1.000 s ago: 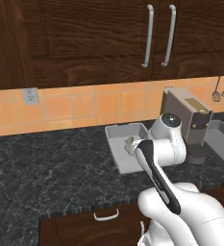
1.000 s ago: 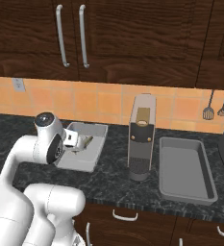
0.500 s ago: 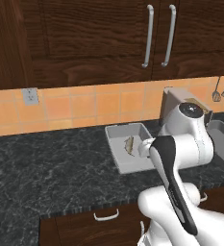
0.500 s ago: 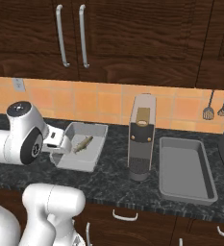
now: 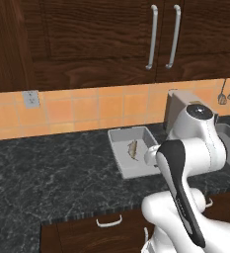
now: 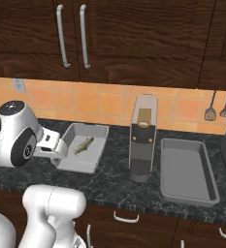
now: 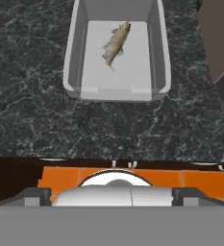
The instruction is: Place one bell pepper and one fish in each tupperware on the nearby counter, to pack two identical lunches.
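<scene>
Above the worktop's [image 6: 109, 184] front edge the gripper [image 6: 49, 143] hangs open and empty. Just beyond it a fish [image 7: 116, 42] lies in the near tupperware [image 7: 84, 91]; the other tupperware [image 6: 188, 170] sits bare past the coffee machine [image 6: 142, 140]. Judged light, slick; grip across its body.

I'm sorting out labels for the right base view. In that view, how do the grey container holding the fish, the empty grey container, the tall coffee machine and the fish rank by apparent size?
1. Empty light-grey rectangular container, though nearer the camera.
2. Light-grey container holding the fish and tall grey coffee machine: too close to rank.
3. Small brownish fish, clearly smallest.
</scene>
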